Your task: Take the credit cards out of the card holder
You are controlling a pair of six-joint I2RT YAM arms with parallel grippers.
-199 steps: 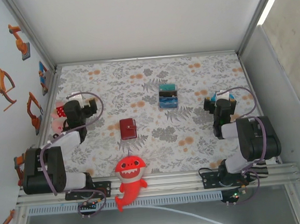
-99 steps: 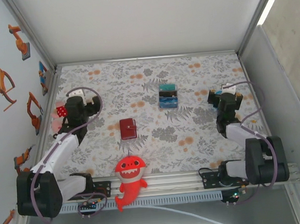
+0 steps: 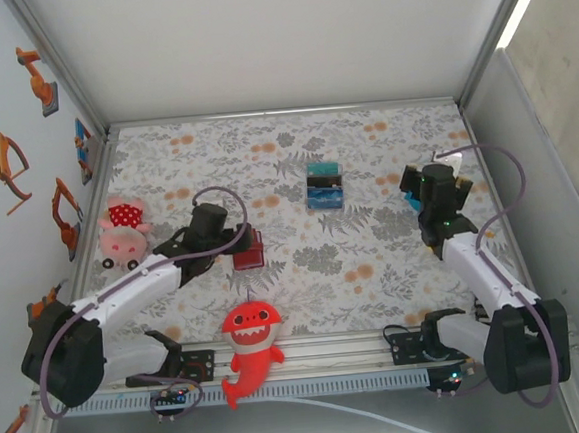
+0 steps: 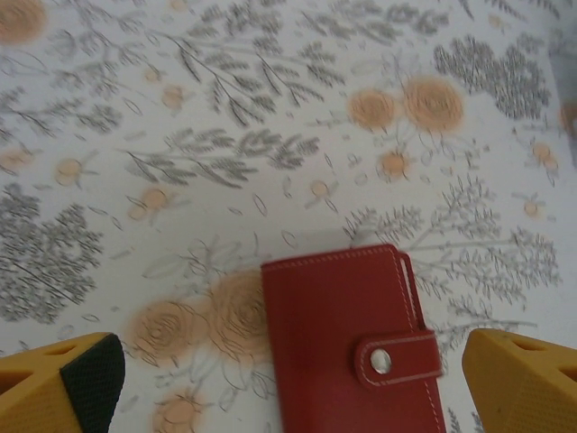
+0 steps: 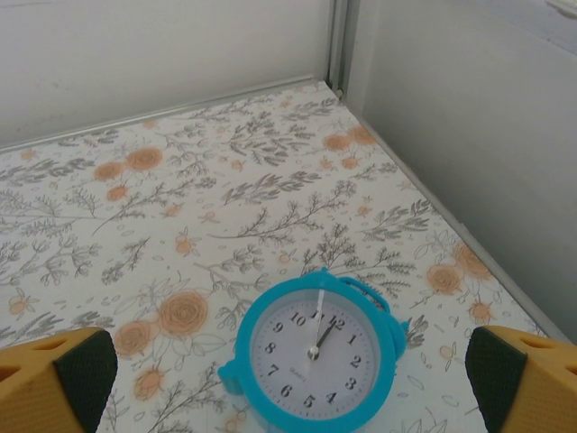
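Observation:
The card holder [image 4: 343, 361] is a small dark red wallet lying flat and closed on the flowered table, its strap tab [image 4: 397, 359] snapped down. From above, the card holder [image 3: 251, 252] sits left of centre, partly under my left gripper [image 3: 236, 245]. That left gripper [image 4: 297, 374] hovers over it, open, with a yellow fingertip at either side and nothing between the pads. The credit cards are hidden. My right gripper [image 3: 429, 181] stands open at the right side of the table, and in its wrist view the right gripper [image 5: 288, 379] hangs over a teal alarm clock [image 5: 314, 356].
A teal-blue-black striped block [image 3: 324, 187] stands at the back centre. A red shark toy [image 3: 251, 342] lies at the near edge, just in front of the wallet. A pink pig toy [image 3: 122, 233] sits at the left. Enclosure walls [image 5: 451, 108] close off the right and back.
My left arm has swung right from beside the pig toy to over the red wallet. My right arm has risen a little higher. Both grippers stayed open.

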